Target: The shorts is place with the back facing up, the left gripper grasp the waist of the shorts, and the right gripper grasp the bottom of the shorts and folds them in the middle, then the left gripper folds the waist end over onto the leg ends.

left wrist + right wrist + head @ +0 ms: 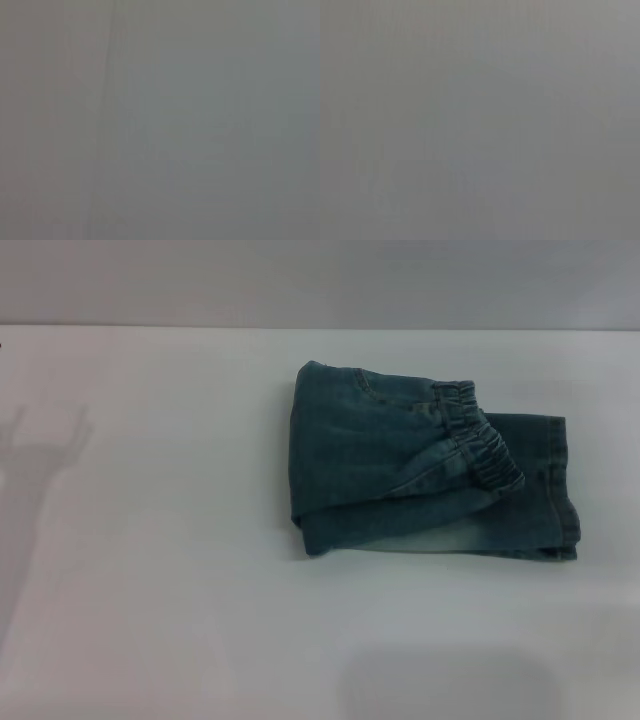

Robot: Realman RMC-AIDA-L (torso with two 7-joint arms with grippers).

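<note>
Blue denim shorts [400, 465] lie folded on the white table [150, 540], right of centre in the head view. The elastic waist [480, 440] rests on top, turned over toward the leg ends [560, 490] at the right. A folded edge runs down the left side of the bundle. Neither gripper shows in the head view. Both wrist views show only a plain grey surface, with no fingers and no cloth.
The table's far edge [320, 328] meets a grey wall at the back. A faint shadow [40, 450] falls on the table at the left, and another [450, 680] near the front.
</note>
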